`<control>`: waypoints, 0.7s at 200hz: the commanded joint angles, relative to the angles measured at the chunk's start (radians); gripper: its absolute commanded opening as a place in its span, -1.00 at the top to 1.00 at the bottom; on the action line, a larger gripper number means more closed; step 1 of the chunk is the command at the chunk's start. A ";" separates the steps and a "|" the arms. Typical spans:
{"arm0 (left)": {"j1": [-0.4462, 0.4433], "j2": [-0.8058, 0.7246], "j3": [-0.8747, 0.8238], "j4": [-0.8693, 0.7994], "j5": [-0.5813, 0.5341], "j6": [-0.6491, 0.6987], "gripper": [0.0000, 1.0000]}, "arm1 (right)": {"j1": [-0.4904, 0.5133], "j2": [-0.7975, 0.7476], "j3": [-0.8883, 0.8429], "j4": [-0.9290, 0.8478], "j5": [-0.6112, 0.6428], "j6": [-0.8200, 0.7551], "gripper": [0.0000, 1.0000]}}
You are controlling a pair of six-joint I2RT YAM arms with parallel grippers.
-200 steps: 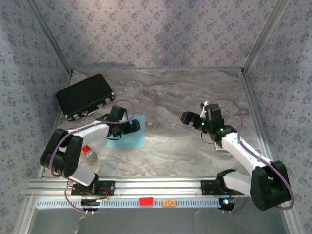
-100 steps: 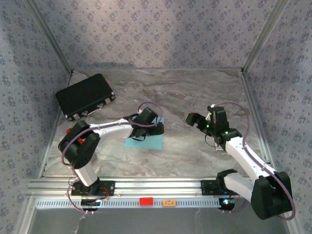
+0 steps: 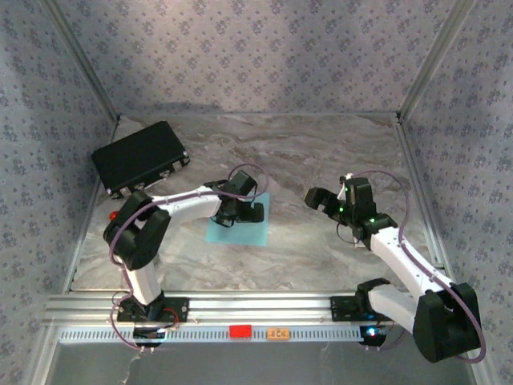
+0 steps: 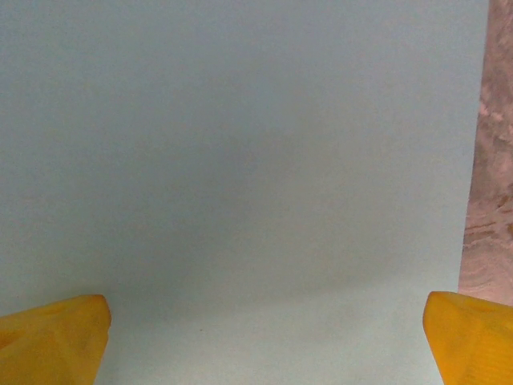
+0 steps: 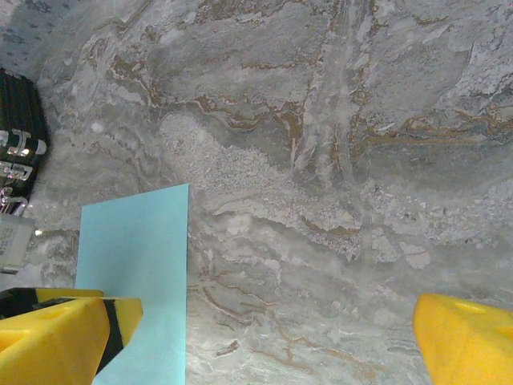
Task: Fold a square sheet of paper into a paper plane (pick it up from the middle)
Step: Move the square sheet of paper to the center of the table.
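Left gripper [image 3: 243, 212] over square sheet of paper [image 3: 238, 233], fingers spread wide. Right gripper [image 3: 313, 196] beside the sheet, clear of it, fingers likewise spread.

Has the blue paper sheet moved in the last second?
Yes. The square sheet of paper has slid right, farther from the black case, under the left end effector.
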 commanded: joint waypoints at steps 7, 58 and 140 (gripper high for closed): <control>-0.012 0.024 -0.015 0.051 0.072 -0.061 -0.99 | -0.001 -0.014 -0.018 0.010 0.007 0.017 -0.98; -0.101 0.093 0.070 0.027 0.016 -0.123 -0.99 | -0.003 -0.041 -0.044 0.011 0.069 0.042 -0.98; -0.125 0.054 0.216 -0.221 -0.197 -0.025 -0.99 | -0.012 -0.111 -0.056 0.001 0.093 0.030 -0.98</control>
